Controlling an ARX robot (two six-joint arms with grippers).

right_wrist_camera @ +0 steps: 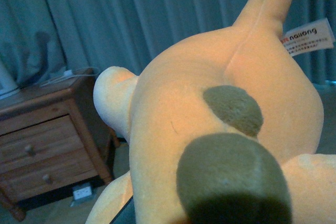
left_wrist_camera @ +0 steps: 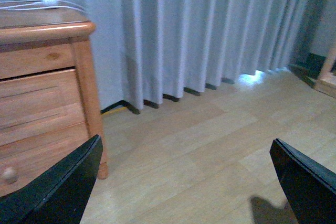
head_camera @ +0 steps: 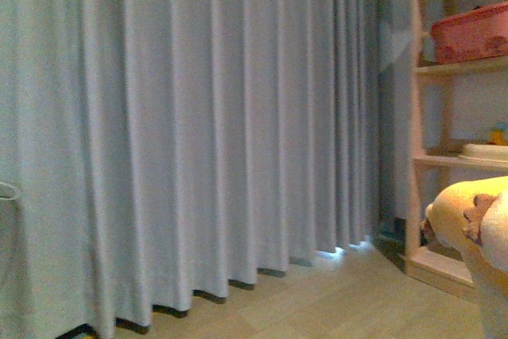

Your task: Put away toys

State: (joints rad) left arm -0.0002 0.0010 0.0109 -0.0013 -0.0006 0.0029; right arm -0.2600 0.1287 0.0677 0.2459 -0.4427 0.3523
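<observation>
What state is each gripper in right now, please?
Left gripper: open, empty.
Right gripper: holding the plush toy off the floor; its fingers are hidden by it.

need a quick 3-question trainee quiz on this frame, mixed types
1. True or false: the left claw is open and holds nothing.
2. Which of these sits on the wooden shelf? A) pink basket B) football C) laptop
3. Fill in: the plush toy carries a white ___ with red print.
Key: 1 true; 2 A; 3 tag.
</observation>
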